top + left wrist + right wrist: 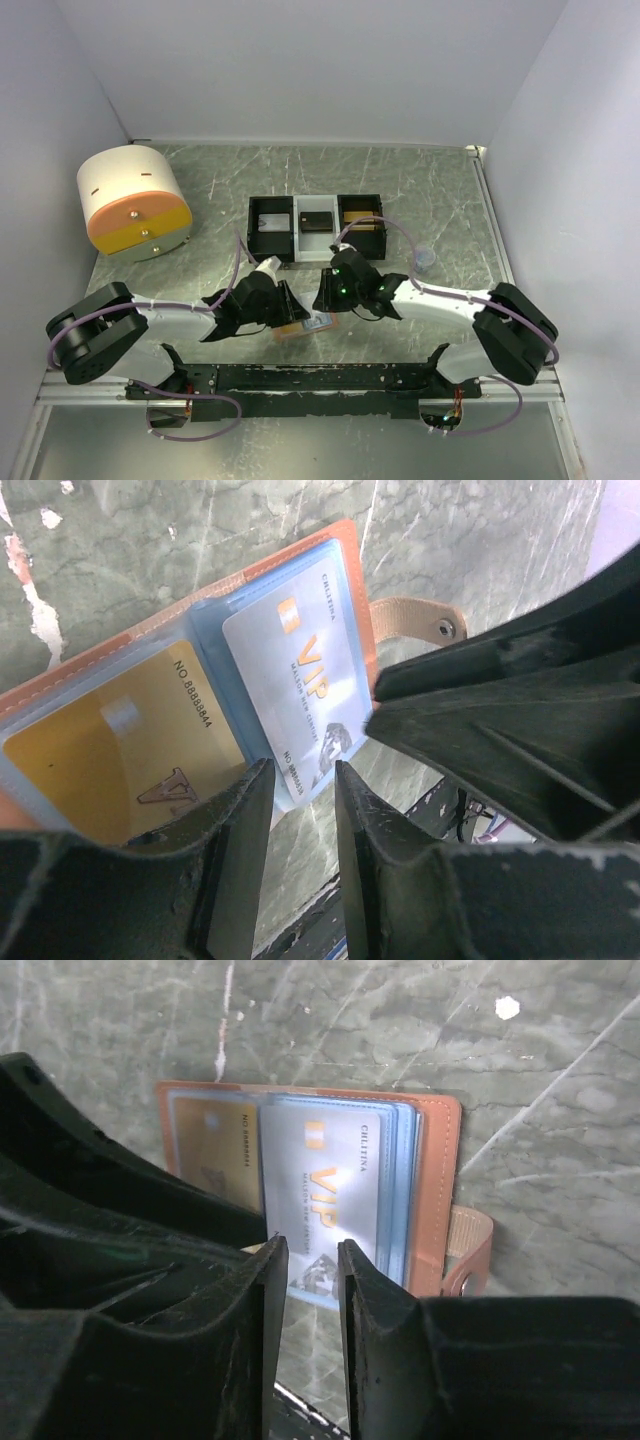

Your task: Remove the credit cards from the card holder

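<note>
The left gripper (298,780) has its jaws a narrow slit apart, clamping nothing, and the right gripper (312,1255) is the same. Both sets of tips are at the near edge of the silver VIP card (330,1180), which shows flat through each gap. That card sits in the open card holder (438,1160), lying on the table (540,1070) just ahead of the tips. A gold card (110,750) is in the pocket to their left, and the snap strap (415,620) sticks out to their right.

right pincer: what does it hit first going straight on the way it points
The right pincer would probably meet the near edge of the pale VIP card in the open card holder; depth unclear.
</note>
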